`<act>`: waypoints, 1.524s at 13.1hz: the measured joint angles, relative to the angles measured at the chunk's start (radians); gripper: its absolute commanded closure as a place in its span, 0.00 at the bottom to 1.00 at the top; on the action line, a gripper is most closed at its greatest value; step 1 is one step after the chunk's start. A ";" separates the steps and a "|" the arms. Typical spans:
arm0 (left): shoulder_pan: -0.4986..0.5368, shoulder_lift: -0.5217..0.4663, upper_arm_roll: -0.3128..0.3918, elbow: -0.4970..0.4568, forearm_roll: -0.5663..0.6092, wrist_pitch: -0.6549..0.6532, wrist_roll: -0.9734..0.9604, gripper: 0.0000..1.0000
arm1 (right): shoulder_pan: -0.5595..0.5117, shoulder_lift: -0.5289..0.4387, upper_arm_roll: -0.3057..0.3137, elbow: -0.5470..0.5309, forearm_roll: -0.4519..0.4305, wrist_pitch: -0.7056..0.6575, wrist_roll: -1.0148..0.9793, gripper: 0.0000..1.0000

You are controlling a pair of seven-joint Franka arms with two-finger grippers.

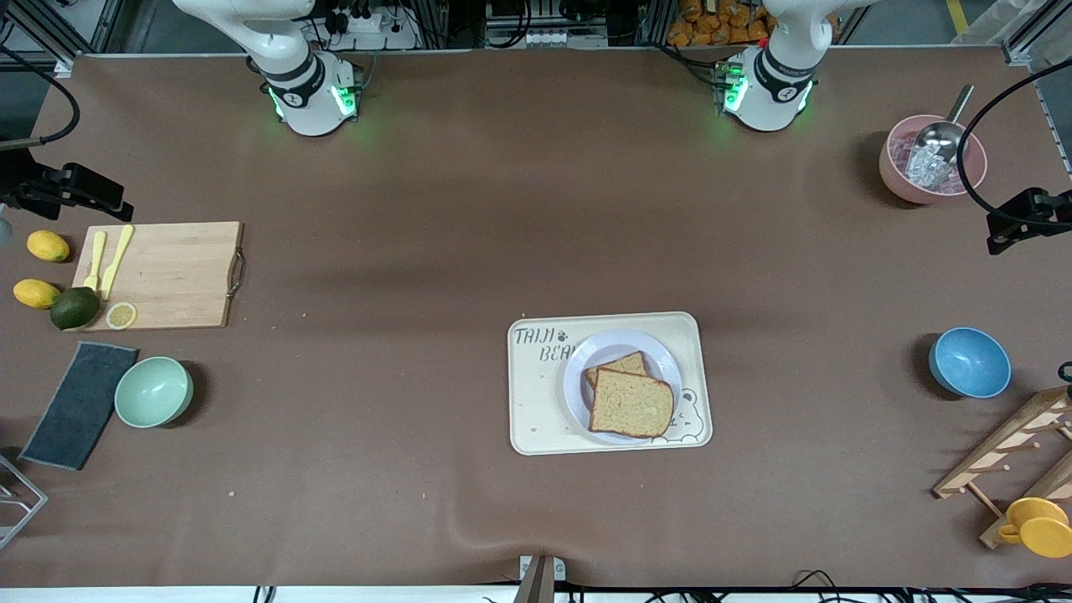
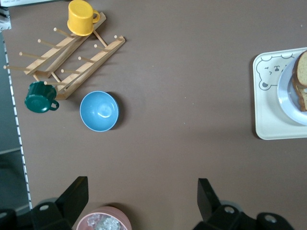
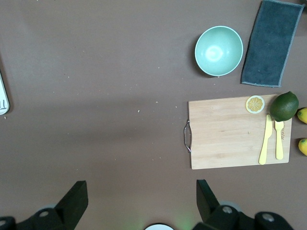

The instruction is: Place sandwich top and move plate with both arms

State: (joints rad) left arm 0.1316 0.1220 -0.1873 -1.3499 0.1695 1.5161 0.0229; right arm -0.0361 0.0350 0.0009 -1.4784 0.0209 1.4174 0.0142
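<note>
The pale plate (image 1: 578, 381) rests on a cream bear tray (image 1: 536, 419) in the middle of the table, nearer the front camera. On the plate the sandwich top (image 1: 631, 404), a plain tan slice, lies skewed over a lower bread slice (image 1: 620, 366). Both arms are raised, and their hands are at the side edges of the front view. My left gripper (image 2: 142, 191) is open and holds nothing, hanging over bare table by the pink bowl (image 2: 103, 221), with the plate (image 2: 287, 98) at that view's edge. My right gripper (image 3: 139, 194) is open over bare table, apart from the cutting board (image 3: 235, 134).
Toward the left arm's end stand a blue bowl (image 1: 970, 362), a wooden cup rack (image 1: 1009, 456) with a yellow cup (image 1: 1038, 526), and the pink bowl with a scoop (image 1: 932, 159). Toward the right arm's end are the cutting board (image 1: 163, 275), lemons, an avocado (image 1: 74, 308), a green bowl (image 1: 153, 392) and a dark cloth (image 1: 79, 404).
</note>
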 measured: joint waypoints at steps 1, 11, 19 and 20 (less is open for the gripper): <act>-0.038 -0.029 0.040 -0.047 -0.013 0.040 -0.021 0.00 | 0.000 0.000 0.000 0.000 0.000 0.000 0.000 0.00; -0.139 -0.146 0.155 -0.169 -0.099 0.004 -0.116 0.00 | 0.000 0.001 0.000 0.000 0.000 0.000 0.000 0.00; -0.180 -0.168 0.158 -0.209 -0.140 -0.074 -0.207 0.00 | 0.000 0.002 0.000 0.000 0.000 0.000 0.000 0.00; -0.182 -0.170 0.158 -0.210 -0.140 -0.078 -0.211 0.00 | 0.000 0.002 0.000 0.000 0.000 0.000 0.000 0.00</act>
State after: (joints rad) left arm -0.0502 -0.0485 -0.0292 -1.5594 0.0290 1.4382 -0.1878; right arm -0.0362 0.0371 0.0007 -1.4784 0.0209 1.4174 0.0139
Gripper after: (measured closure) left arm 0.000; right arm 0.000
